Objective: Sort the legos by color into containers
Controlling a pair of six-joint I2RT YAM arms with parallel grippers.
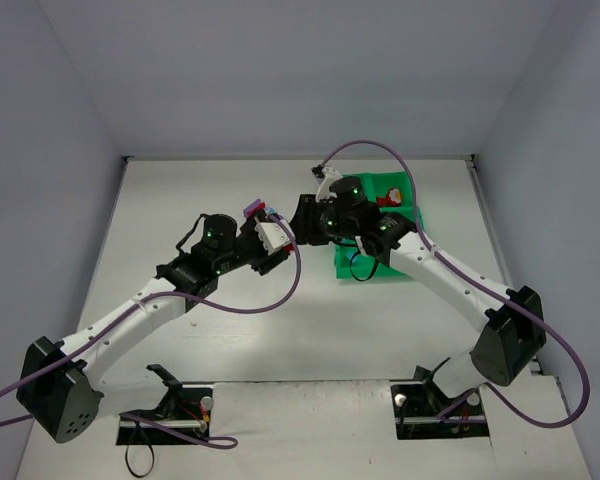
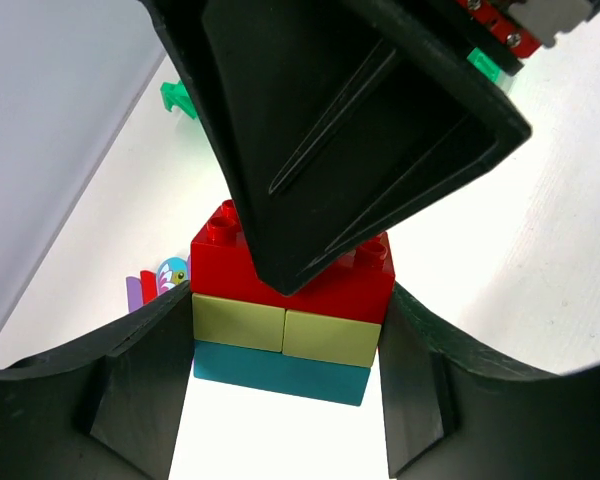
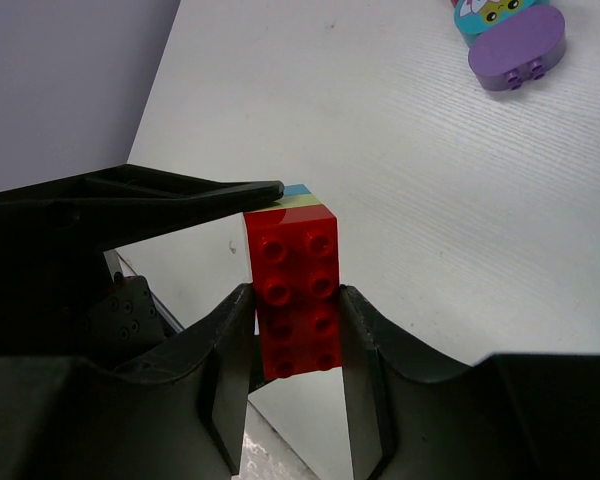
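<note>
A small stack of legos hangs above the table: a red brick [image 2: 352, 285] on top, two yellow-green bricks [image 2: 280, 330] below it and a teal brick [image 2: 280, 372] at the bottom. My left gripper [image 2: 285, 395] [image 1: 278, 242] is shut on the stack's lower bricks. Coming from the other side, my right gripper [image 3: 298, 330] [image 1: 298, 226] is shut on the red brick [image 3: 298, 290], one finger on each long side. The green tray [image 1: 342, 258] of containers lies under the right arm, mostly hidden, with red legos [image 1: 388, 195] in its far compartment.
A purple oval brick [image 3: 515, 42] and a teal printed piece [image 3: 485, 12] lie on the white table beyond the stack. A purple brick [image 1: 251, 209] shows by the left wrist. Purple cables loop around both arms.
</note>
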